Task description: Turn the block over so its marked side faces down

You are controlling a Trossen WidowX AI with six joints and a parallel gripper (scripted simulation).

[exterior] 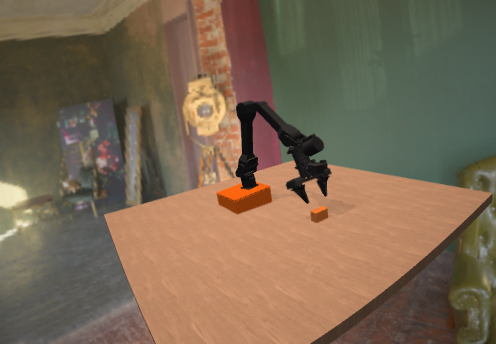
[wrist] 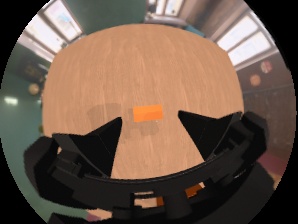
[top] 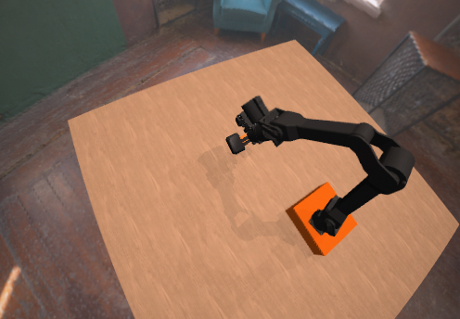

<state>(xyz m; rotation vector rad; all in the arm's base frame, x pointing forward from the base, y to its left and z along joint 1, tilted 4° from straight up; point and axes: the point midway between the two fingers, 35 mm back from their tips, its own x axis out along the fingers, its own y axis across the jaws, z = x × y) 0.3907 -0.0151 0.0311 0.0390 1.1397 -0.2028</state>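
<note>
A small orange block (exterior: 319, 214) (wrist: 148, 113) rests on the table. Its visible faces are plain orange, and no mark shows on them. In the top view only a sliver of the block (top: 244, 136) shows, the rest hidden by the gripper. My gripper (exterior: 317, 199) (wrist: 150, 116) is open and empty, pointing down above the table. In the exterior view its fingertips are higher than the block, with a gap below them. In the wrist view the block appears between the two spread fingertips, a little nearer the left one.
The wooden table (top: 153, 197) (exterior: 240, 267) (wrist: 145, 60) carries the arm's larger orange base box (top: 303, 206) (exterior: 255, 203), set well away from the block. The black arm arches from that box to the gripper. The shadow of the arm falls on the table.
</note>
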